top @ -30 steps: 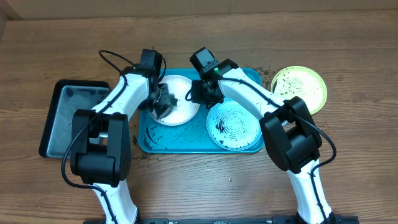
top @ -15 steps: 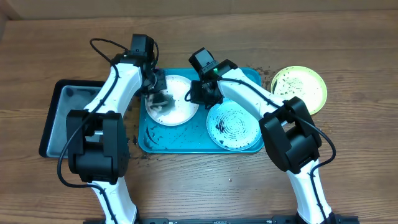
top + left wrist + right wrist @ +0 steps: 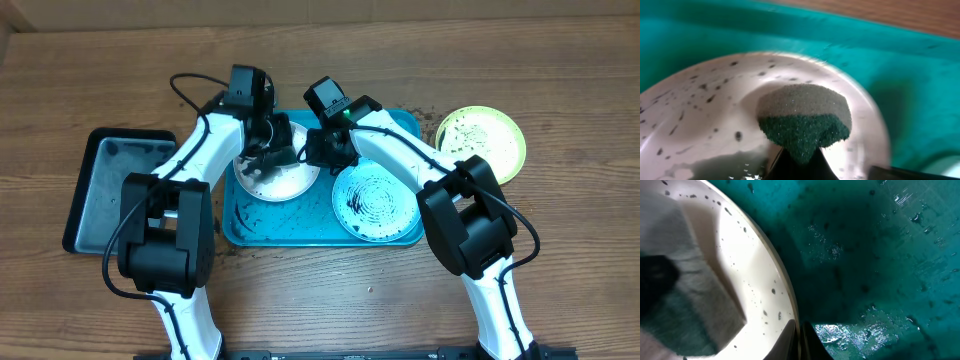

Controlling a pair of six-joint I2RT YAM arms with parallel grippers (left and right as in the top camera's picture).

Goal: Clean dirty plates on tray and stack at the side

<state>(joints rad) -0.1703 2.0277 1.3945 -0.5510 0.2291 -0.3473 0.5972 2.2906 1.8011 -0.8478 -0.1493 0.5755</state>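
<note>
Tray (image 3: 300,228): white plate (image 3: 290,182) in left half, blue plate (image 3: 376,200) in right half; green plate (image 3: 482,140) outside, beyond right end. Scrubbing step. Left end effector (image 3: 268,150) clenched on sponge (image 3: 805,117); right end effector (image 3: 318,152) pinching white plate's rim. Next: sweep speckled areas.

Both my arms are white with black joints; left arm (image 3: 200,145) carries a looping black cable (image 3: 180,80), right arm (image 3: 395,150) a green light (image 3: 346,113).
</note>
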